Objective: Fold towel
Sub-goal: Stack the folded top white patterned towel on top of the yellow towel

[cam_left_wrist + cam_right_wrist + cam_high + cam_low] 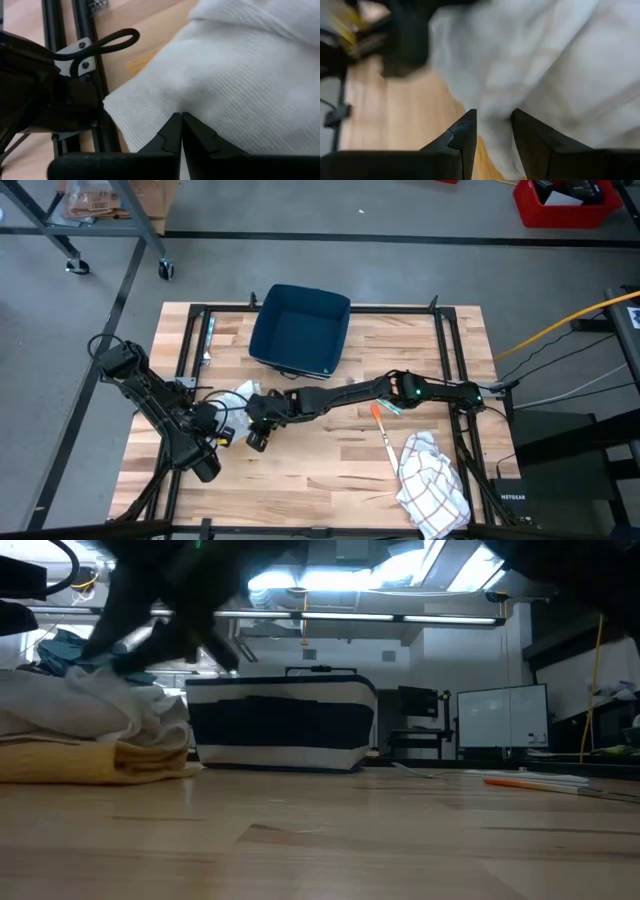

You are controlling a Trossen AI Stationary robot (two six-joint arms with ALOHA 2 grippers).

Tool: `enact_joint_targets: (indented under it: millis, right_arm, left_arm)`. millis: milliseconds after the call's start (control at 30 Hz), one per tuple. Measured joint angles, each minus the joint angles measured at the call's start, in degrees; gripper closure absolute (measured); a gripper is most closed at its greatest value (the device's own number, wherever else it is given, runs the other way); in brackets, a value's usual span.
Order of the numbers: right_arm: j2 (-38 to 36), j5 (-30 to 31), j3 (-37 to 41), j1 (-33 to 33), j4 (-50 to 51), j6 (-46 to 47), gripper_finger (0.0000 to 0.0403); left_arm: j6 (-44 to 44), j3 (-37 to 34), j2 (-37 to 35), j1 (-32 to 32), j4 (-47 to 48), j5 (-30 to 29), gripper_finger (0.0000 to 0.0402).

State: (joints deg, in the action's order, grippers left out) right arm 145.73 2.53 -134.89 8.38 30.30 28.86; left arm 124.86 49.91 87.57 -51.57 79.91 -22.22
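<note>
White cloth: the towel (232, 397) lies crumpled at centre left of the high view, between the two claws, on the tabletop.
Feel: I'd judge it soft, light and limp; it will sag and bunch, not hold a crease unless laid flat first.
Where to hold: a corner or hem edge looks best; a pinch in the middle would only lift a lump.
Left claw (181, 131): fingers pressed together, tips at the towel's edge in its own wrist view; whether cloth is pinched between them I cannot tell.
Right claw (492, 131): fingers apart, poised over the white folds with cloth showing in the gap, not clamped.
Second cloth: a checked towel (432, 482) sits in a heap at lower right of the high view, well apart from the arms.
Other things: a blue bin (299, 330) at upper centre; an orange and white spatula right of centre.
Surface: pale wood planks (330, 450), smooth, ringed by a black frame.
Room: grey floor around; the low view shows ceiling lights, a monitor and shelving behind.
</note>
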Motion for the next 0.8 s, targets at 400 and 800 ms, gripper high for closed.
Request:
enact_joint_targets:
  millis: [400,800]
  right_arm:
    - [-2.84,4.63,-0.07,-2.11,-7.62,-0.74,0.0276]
    - [1.26,-0.36,-0.03,-3.66,-13.74,0.82,0.0276]
  left_arm:
    - [-0.95,0.02,0.0,-0.13,-1.7,0.37,0.0396]
    - [-0.99,0.04,0.0,-0.13,-3.19,0.02,0.0396]
